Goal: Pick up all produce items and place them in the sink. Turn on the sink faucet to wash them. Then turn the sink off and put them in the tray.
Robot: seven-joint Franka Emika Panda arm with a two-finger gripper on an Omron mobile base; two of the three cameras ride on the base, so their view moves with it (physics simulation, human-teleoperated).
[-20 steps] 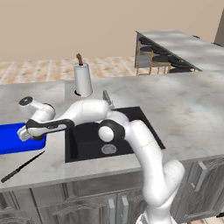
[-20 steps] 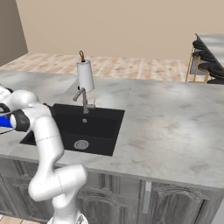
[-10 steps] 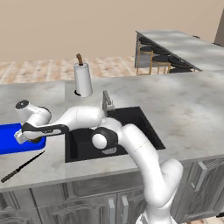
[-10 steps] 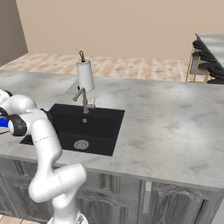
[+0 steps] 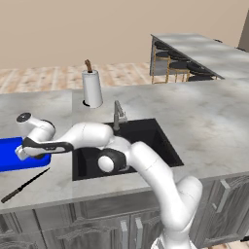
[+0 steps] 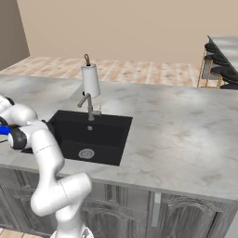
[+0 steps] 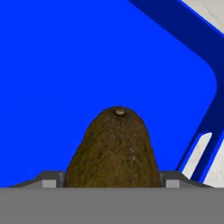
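Observation:
The produce item, a brown fuzzy egg-shaped fruit, sits between my gripper's fingers, just above the floor of the bright blue tray. In the left base view my gripper hangs over the right end of the tray, shut on the fruit, with the arm stretched far to the left. The black sink with its grey faucet lies to the right of the tray. The sink, its round drain and the faucet also show in the right base view.
A white paper-towel roll stands behind the sink. A dark knife lies on the counter in front of the tray, near the front edge. Bar stools stand by the far counter.
My hand has swung a little further left and down over the blue tray, still carrying the brown fruit. Sink, faucet and knife have not moved.

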